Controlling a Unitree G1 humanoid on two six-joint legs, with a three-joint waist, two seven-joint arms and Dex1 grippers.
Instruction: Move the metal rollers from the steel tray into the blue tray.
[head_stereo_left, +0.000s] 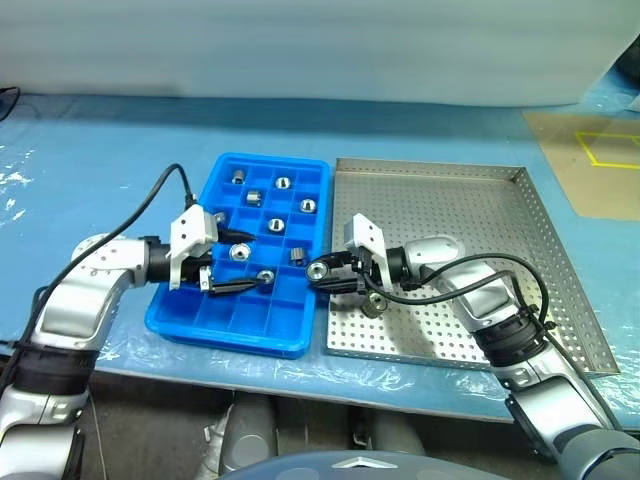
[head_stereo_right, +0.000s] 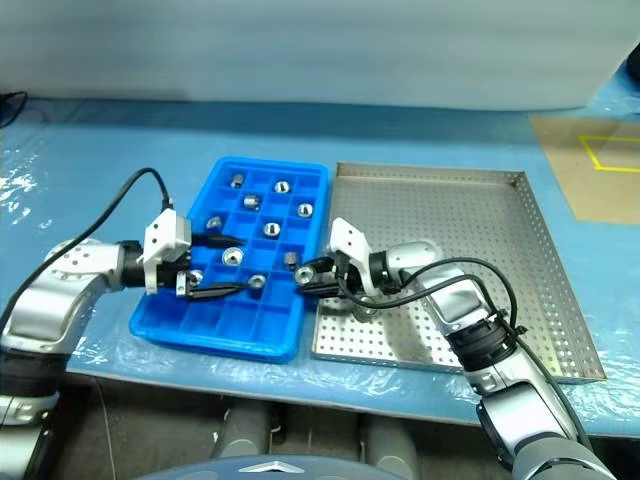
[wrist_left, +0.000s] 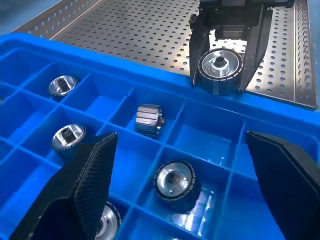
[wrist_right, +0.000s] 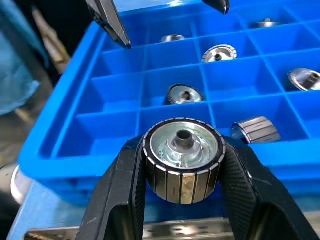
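Mid-transfer stage. 1 metal roller (wrist_right: 183, 160) is gripped between the fingers of the right claw (head_stereo_left: 322, 270) at the right edge of the blue tray (head_stereo_left: 222, 328), not yet over a compartment. The left claw (head_stereo_left: 232, 262) is spread wide and empty above the blue tray. About 8 rollers are seen lodged in separate compartments. 1 more roller (head_stereo_left: 375, 304) is seen in the steel tray (head_stereo_left: 520, 230), beneath the right claw; otherwise its perforated floor appears bare.

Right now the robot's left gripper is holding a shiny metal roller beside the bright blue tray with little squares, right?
Not quite: it is the right gripper that is shut on the shiny metal roller at the rim of the blue plastic compartment tray. The right wrist view shows it. The left gripper is open and empty.
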